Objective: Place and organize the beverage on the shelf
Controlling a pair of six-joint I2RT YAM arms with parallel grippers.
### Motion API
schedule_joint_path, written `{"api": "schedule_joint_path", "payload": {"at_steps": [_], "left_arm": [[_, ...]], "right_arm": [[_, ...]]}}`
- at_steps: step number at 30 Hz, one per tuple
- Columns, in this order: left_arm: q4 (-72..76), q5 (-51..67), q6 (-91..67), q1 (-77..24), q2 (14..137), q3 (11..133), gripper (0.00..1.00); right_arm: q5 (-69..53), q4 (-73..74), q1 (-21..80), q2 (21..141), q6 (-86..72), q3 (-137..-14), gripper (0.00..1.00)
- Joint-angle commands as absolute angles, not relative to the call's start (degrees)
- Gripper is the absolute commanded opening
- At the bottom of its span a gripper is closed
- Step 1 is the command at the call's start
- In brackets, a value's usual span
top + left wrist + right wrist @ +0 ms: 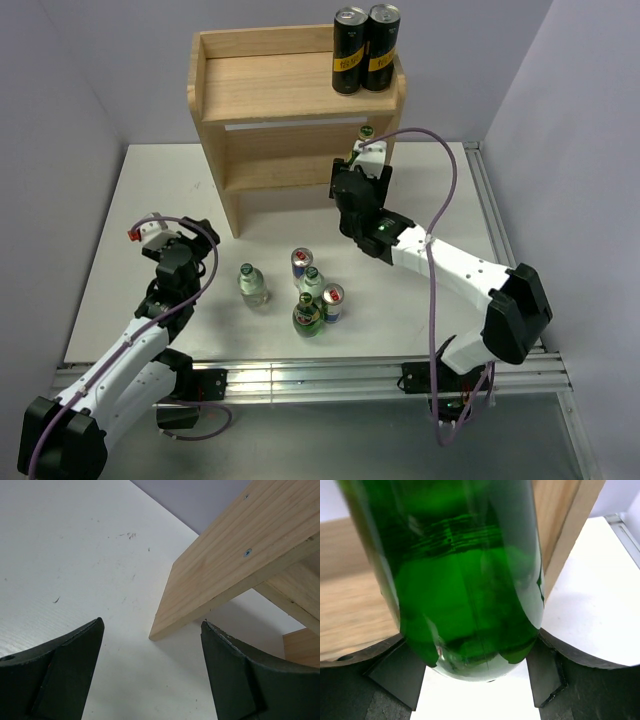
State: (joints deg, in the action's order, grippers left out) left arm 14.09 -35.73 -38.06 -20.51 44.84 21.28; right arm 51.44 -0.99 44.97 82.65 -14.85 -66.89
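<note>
Top view, shelf [262, 90]: a light wooden two-tier rack standing on the white table [130, 250].
Top view, shelf's top board: two tall black cans [365, 48] with yellow labels stand side by side, touching, at its right end.
Top view, right gripper [364, 160]: at the shelf's front right corner, clamped on an upright green bottle [366, 133] whose cap shows above the fingers.
Top view, loose drinks: all on the table in front of the shelf and apart from it. A clear bottle [252, 284] stands alone on the left. A tight cluster beside it holds two small cans [301, 264], a second clear bottle [312, 283] and a second green bottle [307, 316].
Top view, left gripper [150, 232]: left of the shelf and nearer the viewer, over bare table.
Left wrist view, left gripper: jaws apart with nothing between them. The bottom corner of the shelf's side panel rests on the table just beyond them.
Right wrist view, green bottle: fills the frame, gripped between both fingers [395, 672], with the shelf's wood close behind it.
</note>
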Motion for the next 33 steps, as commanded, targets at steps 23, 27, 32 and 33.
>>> {"api": "schedule_joint_path", "payload": {"at_steps": [23,27,32,33], "left_arm": [[15.5,-35.3,-36.9,-20.7,46.4,23.6,0.83],[15.6,-35.2,-36.9,-20.7,46.7,23.6,0.82],[15.7,-35.0,-36.9,-20.7,46.8,23.6,0.82],[15.7,-35.0,-36.9,-20.7,46.8,23.7,0.82]], "right_arm": [[58.7,-11.5,37.4,97.8,-12.7,-83.4,0.00],[61.0,-13.2,36.6,99.7,-13.4,-83.7,0.00],[62.5,-12.2,35.4,101.5,-15.8,-84.1,0.00],[62.6,-12.3,35.4,101.7,-16.1,-84.0,0.00]]}}
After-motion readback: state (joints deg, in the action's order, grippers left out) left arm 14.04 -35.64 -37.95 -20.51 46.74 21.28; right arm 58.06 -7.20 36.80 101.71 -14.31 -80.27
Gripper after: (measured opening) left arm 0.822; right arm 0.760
